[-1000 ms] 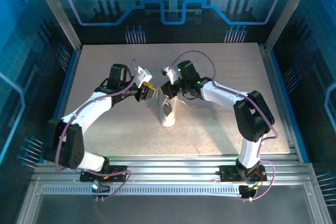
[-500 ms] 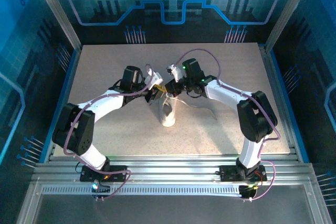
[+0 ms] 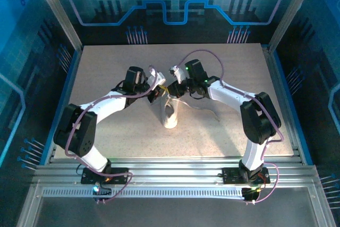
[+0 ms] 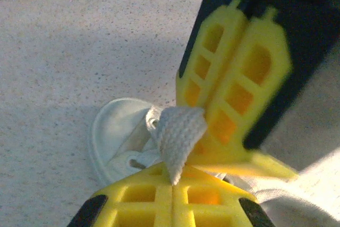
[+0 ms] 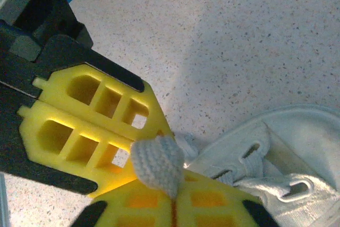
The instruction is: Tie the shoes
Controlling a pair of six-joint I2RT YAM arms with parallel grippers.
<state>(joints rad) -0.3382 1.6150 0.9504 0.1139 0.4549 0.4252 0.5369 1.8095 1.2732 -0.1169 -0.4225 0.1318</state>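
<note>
Found the sneaker (image 3: 170,115) near the middle of the table (image 3: 106,67), lying along the 12-to-6 line. Saw the left gripper (image 4: 172,184) reaching in from 9 o'clock and the right gripper (image 5: 172,192) from 3 o'clock, tip to tip over the shoe's 12 o'clock end. Noted both pairs of jaws pressed together on one short fold of lace (image 4: 178,134). Judged this a hand-over or a cinching pull. Pinched that close, probably, to keep the thin lace taut and stop it slipping back through the eyelets (image 5: 249,158).

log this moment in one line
left pincer: shut on lace | right pincer: shut on lace | sneaker: on table
</note>
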